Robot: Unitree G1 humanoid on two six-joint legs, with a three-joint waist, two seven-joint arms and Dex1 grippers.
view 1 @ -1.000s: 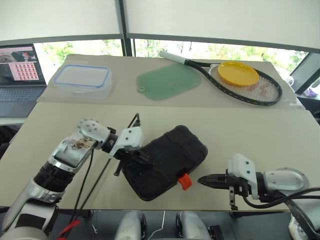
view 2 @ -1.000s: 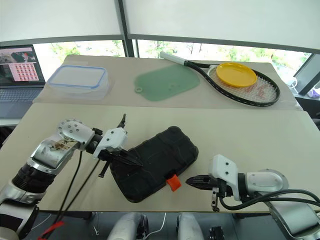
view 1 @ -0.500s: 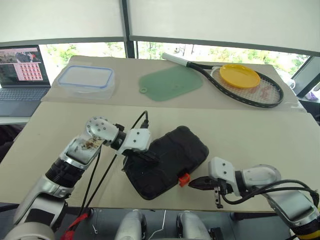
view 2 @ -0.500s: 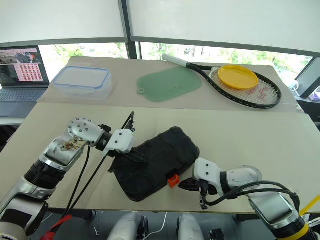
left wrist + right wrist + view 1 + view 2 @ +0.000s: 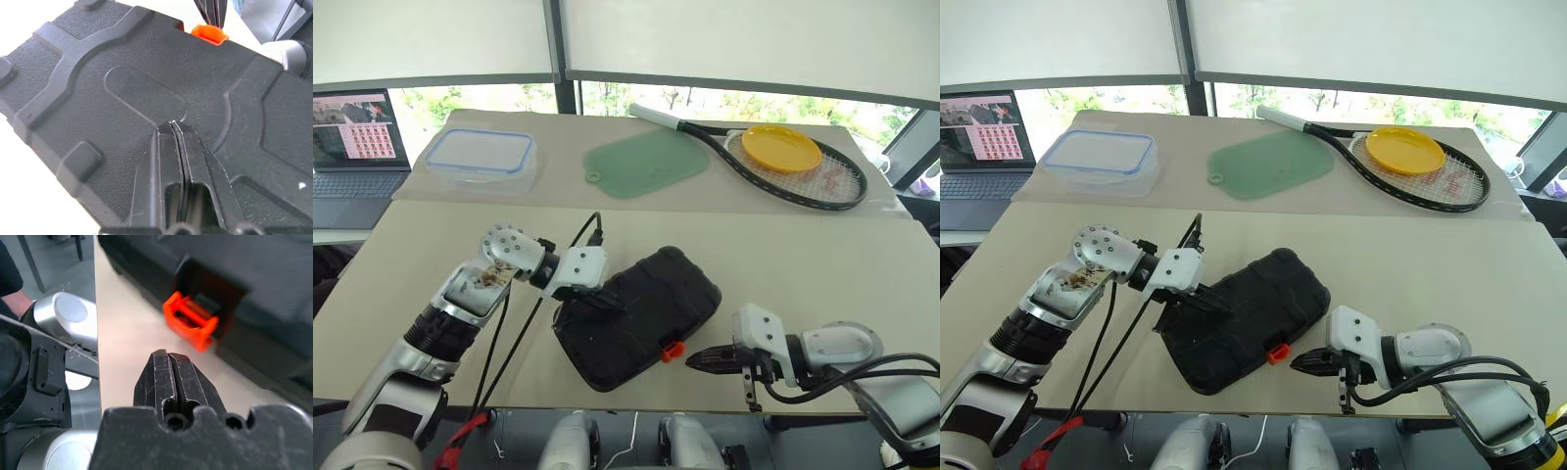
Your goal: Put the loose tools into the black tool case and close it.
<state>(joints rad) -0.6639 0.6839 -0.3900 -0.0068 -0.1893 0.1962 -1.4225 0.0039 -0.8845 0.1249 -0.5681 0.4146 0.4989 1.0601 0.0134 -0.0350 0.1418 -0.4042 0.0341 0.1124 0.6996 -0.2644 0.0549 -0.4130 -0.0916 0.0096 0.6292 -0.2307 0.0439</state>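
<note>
The black tool case lies closed on the near table, slanted, with its small orange latch on the edge facing me. My left gripper is shut, and its tips rest on the textured lid near the case's left end. My right gripper is shut and empty, low over the table. It points at the orange latch from the right, with a short gap between them. The loose tools are out of view.
On the far table are a clear blue-rimmed container, a green mat and a tennis racket with a yellow plate on it. A laptop stands at far left. The table's front edge runs just in front of the case.
My left gripper has crept a little further onto the lid. The right gripper's tips have come slightly closer to the latch. The case has stayed closed in place.
</note>
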